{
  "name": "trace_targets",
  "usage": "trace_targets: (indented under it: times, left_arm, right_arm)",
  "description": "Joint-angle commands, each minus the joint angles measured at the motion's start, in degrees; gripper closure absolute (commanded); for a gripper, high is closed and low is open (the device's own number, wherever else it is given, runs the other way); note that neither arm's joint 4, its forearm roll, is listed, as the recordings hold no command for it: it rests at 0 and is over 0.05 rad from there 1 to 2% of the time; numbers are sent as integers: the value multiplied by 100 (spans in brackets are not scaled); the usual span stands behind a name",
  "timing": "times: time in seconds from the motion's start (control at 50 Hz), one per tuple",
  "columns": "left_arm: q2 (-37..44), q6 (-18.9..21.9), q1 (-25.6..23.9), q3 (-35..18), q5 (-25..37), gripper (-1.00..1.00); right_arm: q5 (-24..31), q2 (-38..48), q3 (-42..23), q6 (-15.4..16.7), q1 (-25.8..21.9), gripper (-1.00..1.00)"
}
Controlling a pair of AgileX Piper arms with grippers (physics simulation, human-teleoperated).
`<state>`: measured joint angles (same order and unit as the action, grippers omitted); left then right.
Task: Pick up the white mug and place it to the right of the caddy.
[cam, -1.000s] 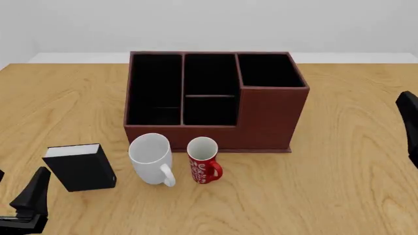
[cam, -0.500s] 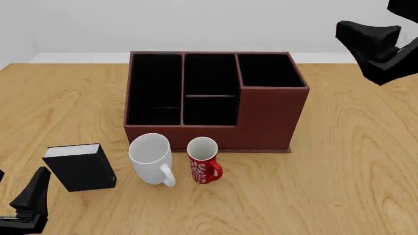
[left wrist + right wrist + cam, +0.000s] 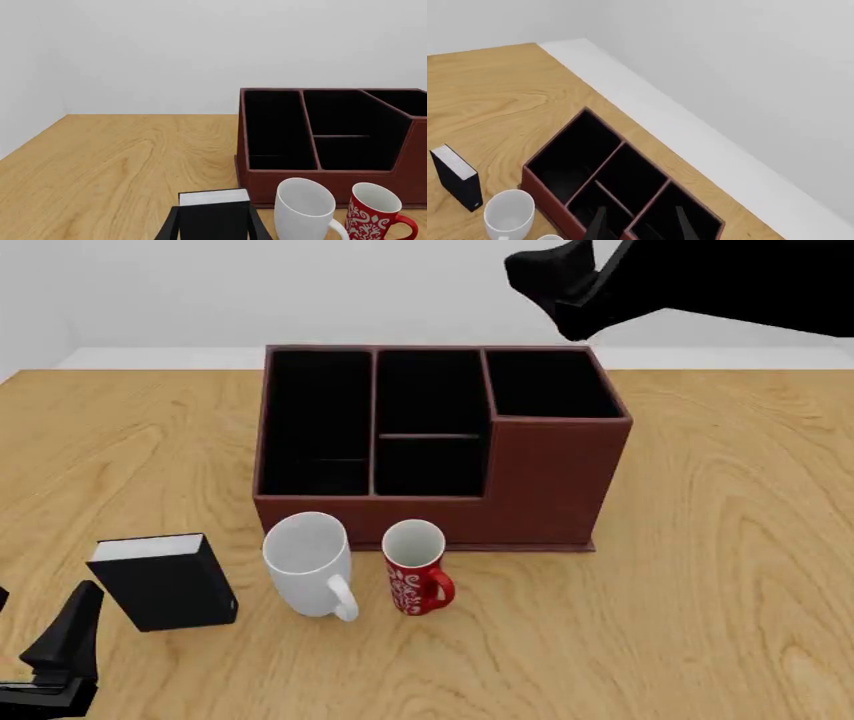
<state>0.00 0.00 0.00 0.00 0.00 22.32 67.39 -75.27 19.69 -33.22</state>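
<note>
The white mug (image 3: 308, 562) stands upright on the counter (image 3: 721, 570), its mouth open to the ceiling and its long axis vertical, with the loop handle turned toward the near edge of the counter and a little to the right. It sits just in front of the caddy's (image 3: 441, 445) low front wall, near that wall's left end, with the red mug (image 3: 415, 566) just beside it on the right and the black book (image 3: 163, 581) standing to its left, a small gap between them. The caddy's tall section is at its right end. The right hand (image 3: 554, 280) hangs high above the caddy's far right corner, well apart from the white mug and holding nothing; in the right wrist view its two fingers (image 3: 600, 225) show with a clear gap between them, over the caddy's compartments. The left hand (image 3: 60, 655) sits low at the near left corner of the counter, short of the book, empty, its fingers parted either side of the book in the left wrist view.
</note>
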Motion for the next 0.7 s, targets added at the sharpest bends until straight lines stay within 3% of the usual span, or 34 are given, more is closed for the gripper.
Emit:
trace_targets:
  times: [0.02, 0.1, 0.32, 0.38, 0.7]
  left_arm:
    - [0, 0, 0, 0, 0, -100]
    - [0, 0, 0, 0, 0, -100]
    - [0, 0, 0, 0, 0, -100]
    - [0, 0, 0, 0, 0, -100]
    - [0, 0, 0, 0, 0, -100]
  right_arm:
    - [419, 825, -706, -186, -403, -100]
    - [680, 1152, -941, -398, -580, -100]
    - [1167, 2099, -1349, -413, -1137, -100]
    - [1311, 2318, -1542, -575, -1327, -100]
    - [1443, 2889, -1603, -1025, -1815, -100]
